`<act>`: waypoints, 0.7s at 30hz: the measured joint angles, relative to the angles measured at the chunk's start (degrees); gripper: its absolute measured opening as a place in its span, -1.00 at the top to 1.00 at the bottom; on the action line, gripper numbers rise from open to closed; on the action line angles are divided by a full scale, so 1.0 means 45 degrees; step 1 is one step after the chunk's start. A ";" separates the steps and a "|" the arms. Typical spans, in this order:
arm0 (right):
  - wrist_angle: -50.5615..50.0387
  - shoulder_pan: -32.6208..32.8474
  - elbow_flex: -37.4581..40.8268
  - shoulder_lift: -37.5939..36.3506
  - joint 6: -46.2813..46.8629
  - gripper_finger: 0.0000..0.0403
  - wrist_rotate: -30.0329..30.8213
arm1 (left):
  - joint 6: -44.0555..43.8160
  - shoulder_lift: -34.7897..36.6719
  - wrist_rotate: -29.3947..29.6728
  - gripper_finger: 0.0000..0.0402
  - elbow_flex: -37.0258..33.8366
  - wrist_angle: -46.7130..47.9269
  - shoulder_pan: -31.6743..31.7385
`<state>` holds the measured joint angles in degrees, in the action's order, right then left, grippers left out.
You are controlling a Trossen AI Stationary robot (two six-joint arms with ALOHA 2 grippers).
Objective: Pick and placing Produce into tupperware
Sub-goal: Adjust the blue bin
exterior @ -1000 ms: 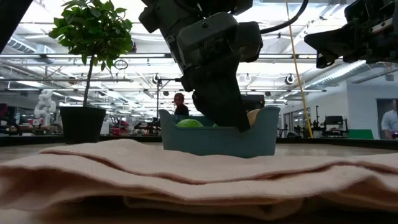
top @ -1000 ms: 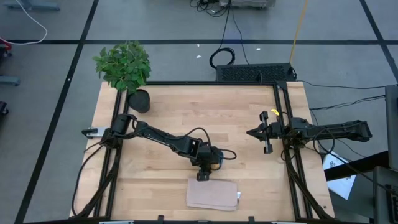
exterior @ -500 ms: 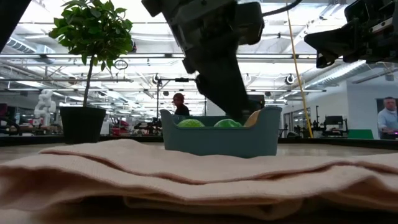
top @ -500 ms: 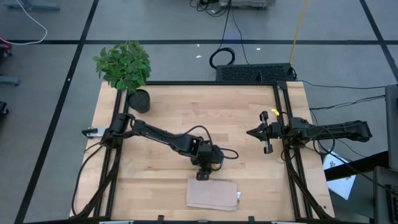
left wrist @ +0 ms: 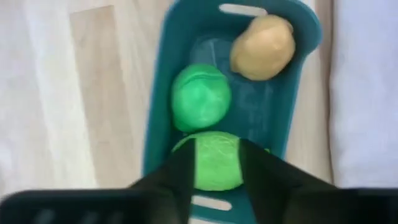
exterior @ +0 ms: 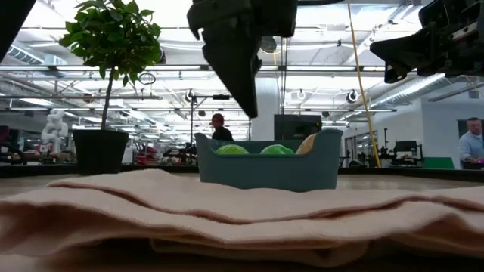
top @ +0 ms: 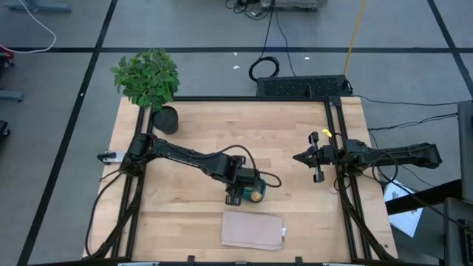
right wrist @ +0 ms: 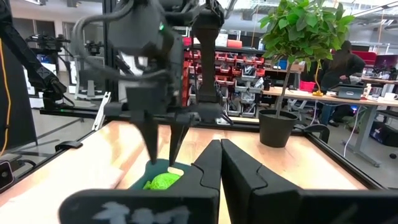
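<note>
High view, pale wood-plank counter (top: pixel 199 129), small teal plastic tupperware (top: pixel 247 196) holding green and tan produce (left wrist: pixel 262 46), left gripper (top: pixel 235 193) above it, fingers spread, right gripper (top: pixel 301 157) well apart, fingers pressed together, leafy potted plant (top: pixel 148 81) at counter corner, grey tiled floor (top: pixel 66 81) around.

the high view looks straight down on the whole surface (top: pixel 295 148). the low view sits at surface height behind the cloth (exterior: pixel 242 215), facing the tupperware (exterior: pixel 266 168). the left wrist view hangs close above that tupperware (left wrist: pixel 186 74); the right wrist view sees it from farther off.

Left claw (left wrist: pixel 217 163) parted, raised; right claw (right wrist: pixel 219 158) closed.
</note>
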<state>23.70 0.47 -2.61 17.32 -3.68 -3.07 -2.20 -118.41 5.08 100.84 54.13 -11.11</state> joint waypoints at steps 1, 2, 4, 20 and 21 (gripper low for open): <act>-0.0002 -0.0002 0.0000 0.0005 -0.0002 1.00 0.0000 | -0.0005 0.0161 0.0007 0.47 -0.0048 0.0021 0.0030; -0.0005 -0.0001 0.0000 0.0001 0.0000 1.00 0.0000 | -0.0007 0.0311 0.0045 0.57 -0.0187 -0.0013 0.0061; -0.0060 -0.0005 0.0000 -0.0005 -0.0002 1.00 0.0000 | -0.0017 0.0735 0.0251 0.75 -0.0541 -0.0398 0.0073; -0.0102 0.0000 0.0000 0.0176 0.0379 1.00 0.0000 | -0.2978 0.5338 0.1458 0.99 -0.8881 -0.6975 0.0262; -0.0112 0.0000 0.0000 0.0255 0.0405 1.00 0.0000 | -0.3161 0.5353 0.1657 0.99 -0.9143 -0.7134 0.0217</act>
<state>23.20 0.47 -2.61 18.47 -1.86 -3.07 -16.42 -94.32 12.54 59.69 22.03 -10.14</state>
